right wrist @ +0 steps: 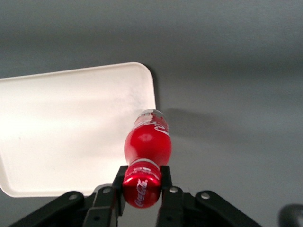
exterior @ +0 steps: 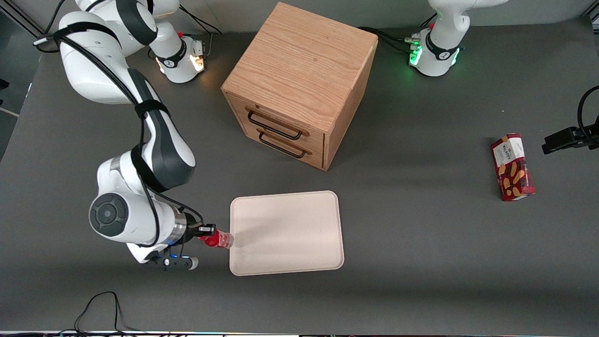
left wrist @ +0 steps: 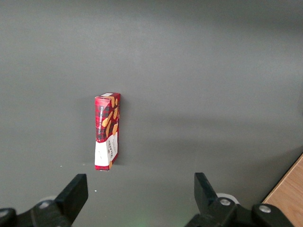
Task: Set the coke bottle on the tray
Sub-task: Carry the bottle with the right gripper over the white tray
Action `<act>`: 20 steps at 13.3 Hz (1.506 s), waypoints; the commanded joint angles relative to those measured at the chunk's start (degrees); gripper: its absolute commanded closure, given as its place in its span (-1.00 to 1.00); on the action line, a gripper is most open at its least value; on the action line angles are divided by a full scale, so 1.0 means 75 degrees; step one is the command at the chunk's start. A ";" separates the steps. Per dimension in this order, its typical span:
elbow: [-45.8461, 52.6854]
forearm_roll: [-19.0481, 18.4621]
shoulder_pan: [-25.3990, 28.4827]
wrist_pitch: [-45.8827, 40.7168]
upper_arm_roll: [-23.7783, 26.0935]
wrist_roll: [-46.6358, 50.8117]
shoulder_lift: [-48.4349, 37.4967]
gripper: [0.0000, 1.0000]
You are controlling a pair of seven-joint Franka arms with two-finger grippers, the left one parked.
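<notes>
The large flat cream-white tray (exterior: pixel 286 232) with low rim lies on the grey table (exterior: pixel 421 262). The small red coke bottle (exterior: pixel 216 239) hangs just at the tray's edge nearest the working arm. It seems light, stiff and smooth, so slippery. The gripper (right wrist: pixel 142 182) is clamped on its cap.

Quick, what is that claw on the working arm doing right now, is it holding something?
Working arm's tool: closed on the coke bottle, gripping it by the cap, at the edge of the tray.
</notes>
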 commanded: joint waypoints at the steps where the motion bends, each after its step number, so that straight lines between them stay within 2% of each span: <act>1: 0.0430 -0.0145 0.0153 0.0304 0.0061 0.0287 0.0321 1.00; 5: 0.0430 -0.0332 0.0410 0.0750 -0.0033 0.0721 0.0532 1.00; 17: 0.0360 -0.0555 0.0504 0.1161 -0.0033 0.0861 0.0743 1.00; 18: 0.0360 -0.0567 0.0516 0.1173 -0.0033 0.0920 0.0790 0.46; 19: 0.0336 -0.0672 0.0528 0.1265 -0.0033 0.0943 0.0802 -0.42; 20: 0.0313 -0.1009 0.0609 0.1452 -0.0033 0.1025 0.0802 -0.98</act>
